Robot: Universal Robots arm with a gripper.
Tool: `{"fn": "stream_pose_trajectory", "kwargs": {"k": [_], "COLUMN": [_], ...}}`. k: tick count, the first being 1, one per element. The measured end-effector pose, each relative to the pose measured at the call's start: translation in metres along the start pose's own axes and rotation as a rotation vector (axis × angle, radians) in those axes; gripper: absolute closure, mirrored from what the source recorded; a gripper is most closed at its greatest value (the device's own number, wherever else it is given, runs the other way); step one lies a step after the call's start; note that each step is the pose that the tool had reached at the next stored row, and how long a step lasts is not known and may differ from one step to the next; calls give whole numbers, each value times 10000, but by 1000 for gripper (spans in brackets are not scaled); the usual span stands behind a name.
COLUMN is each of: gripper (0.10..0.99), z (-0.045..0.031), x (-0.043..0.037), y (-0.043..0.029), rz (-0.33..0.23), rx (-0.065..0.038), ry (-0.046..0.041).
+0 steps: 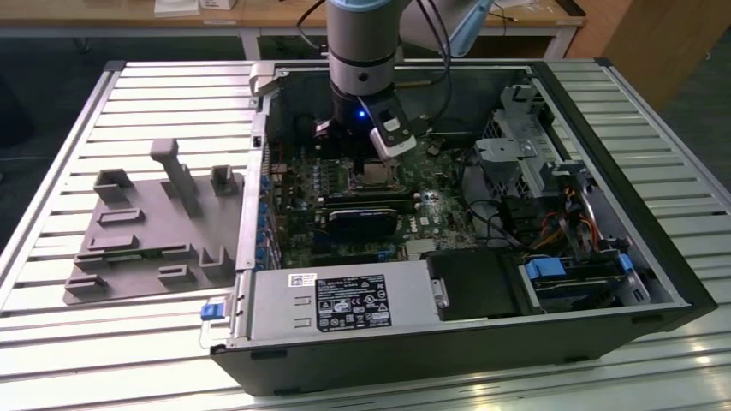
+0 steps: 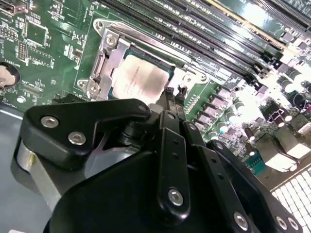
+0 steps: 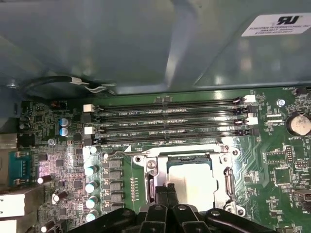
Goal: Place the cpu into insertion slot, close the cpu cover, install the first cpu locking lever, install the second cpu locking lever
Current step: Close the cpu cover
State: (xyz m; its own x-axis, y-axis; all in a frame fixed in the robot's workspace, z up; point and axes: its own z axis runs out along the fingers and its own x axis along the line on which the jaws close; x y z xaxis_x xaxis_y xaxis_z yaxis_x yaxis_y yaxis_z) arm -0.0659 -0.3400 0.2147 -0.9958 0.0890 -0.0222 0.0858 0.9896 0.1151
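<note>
cpu (image 2: 141, 80) lies in insertion slot (image 2: 146, 52), gripper (image 2: 176, 92) just beside its edge

Cpu (image 3: 197, 183) in insertion slot (image 3: 189, 159); memory slots (image 3: 165, 121) just beside; motherboard (image 3: 282, 174) inside case (image 1: 457, 342) on table (image 1: 149, 94).

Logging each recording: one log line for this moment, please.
cpu: in insertion slot | cpu cover: down around it | end effector: at cover's edge

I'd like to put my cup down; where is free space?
Bare table slats lie nearer the camera than the grey fixture tray and past the computer case on the exterior view's right. Inside the case it is crowded, with the tool at the cpu.
</note>
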Motion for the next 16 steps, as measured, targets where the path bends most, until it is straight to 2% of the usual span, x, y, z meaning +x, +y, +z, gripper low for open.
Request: {"fn": "stream_pose_trajectory", "kwargs": {"k": [4, 12, 14, 16], "gripper": [984, 984, 984, 984], "z": [1, 9, 9, -10], "x": [-31, -278, -289, -290], "y": [3, 24, 25, 26], "rz": [1, 2, 2, 1], "rx": [5, 28, 84, 98], "ry": [0, 21, 17, 17]}}
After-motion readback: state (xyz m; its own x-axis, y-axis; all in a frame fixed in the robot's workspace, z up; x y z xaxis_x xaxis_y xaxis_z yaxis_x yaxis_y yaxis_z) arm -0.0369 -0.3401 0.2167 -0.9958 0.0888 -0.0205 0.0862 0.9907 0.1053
